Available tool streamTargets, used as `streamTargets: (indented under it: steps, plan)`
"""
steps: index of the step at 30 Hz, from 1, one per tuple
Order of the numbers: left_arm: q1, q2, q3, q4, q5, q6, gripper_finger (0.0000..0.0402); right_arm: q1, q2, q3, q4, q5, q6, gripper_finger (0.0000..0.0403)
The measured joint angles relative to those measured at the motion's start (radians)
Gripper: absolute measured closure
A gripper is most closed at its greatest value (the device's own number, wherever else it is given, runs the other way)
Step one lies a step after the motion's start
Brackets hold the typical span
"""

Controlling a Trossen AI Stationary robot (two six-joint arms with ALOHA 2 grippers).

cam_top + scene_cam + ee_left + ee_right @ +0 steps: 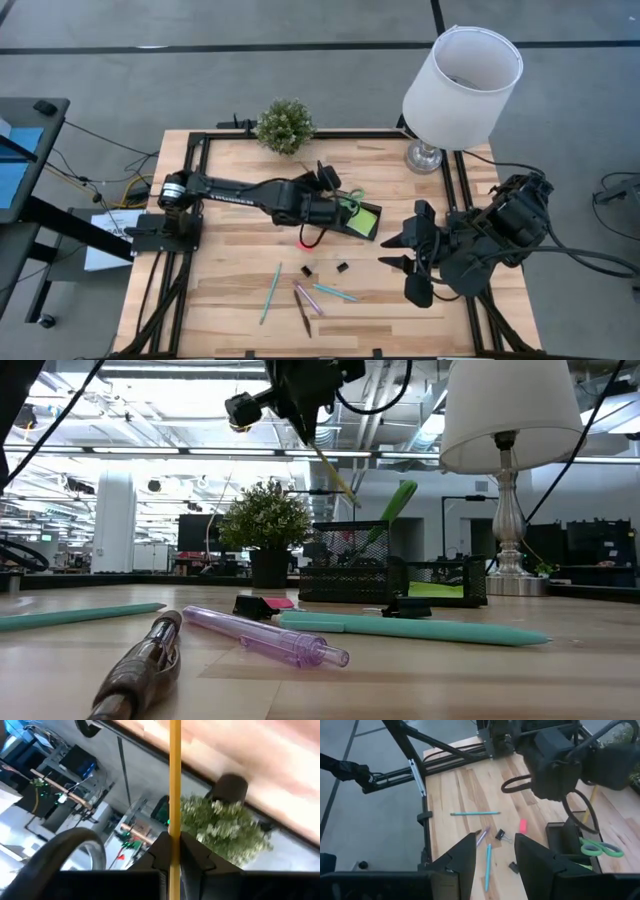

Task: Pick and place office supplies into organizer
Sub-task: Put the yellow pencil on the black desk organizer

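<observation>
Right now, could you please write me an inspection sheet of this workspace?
Surface: wooden table, dry, unmarked.
Job's things: organizer holds scissors and sticky-note pad; teal pens, purple pen, brown pen, eraser, binder clips loose on the table.
Clutter: plant, lamp.
Grippers: left gripper shut on yellow pencil above the organizer; right gripper open, waiting at the table's right.
Cables: along both arms.
Surroundings: grey floor, equipment beyond.
</observation>
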Motion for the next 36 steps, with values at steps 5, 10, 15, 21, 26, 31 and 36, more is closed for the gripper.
streamTargets:
  steps: [5, 10, 15, 21, 26, 31, 36]
  plan:
    - [0.016, 0.000, -0.087, 0.017, -0.018, 0.042, 0.0395, 0.003, 0.000, 0.000, 0.000, 0.000, -0.020, 0.0276]
    - [0.015, 0.001, -0.163, 0.080, -0.019, 0.057, 0.0387, 0.003, 0.000, 0.000, 0.000, -0.001, -0.022, 0.0276]
    - [0.017, 0.001, -0.196, 0.157, -0.017, 0.051, 0.0365, 0.003, 0.000, 0.000, 0.000, -0.001, -0.030, 0.0276]
    - [0.018, 0.000, -0.202, 0.269, 0.005, 0.053, 0.0365, 0.003, 0.000, 0.000, 0.000, -0.001, -0.031, 0.0276]
    - [0.019, 0.001, -0.202, 0.347, 0.058, 0.112, 0.0365, 0.003, 0.000, 0.000, 0.000, -0.001, -0.031, 0.0276]
    - [0.019, 0.001, -0.202, 0.363, 0.127, 0.102, 0.0364, 0.003, 0.000, 0.000, 0.000, -0.001, -0.031, 0.0276]
    - [0.019, 0.000, -0.202, 0.362, 0.173, 0.067, 0.0363, 0.003, 0.000, 0.000, 0.000, -0.001, -0.038, 0.0276]
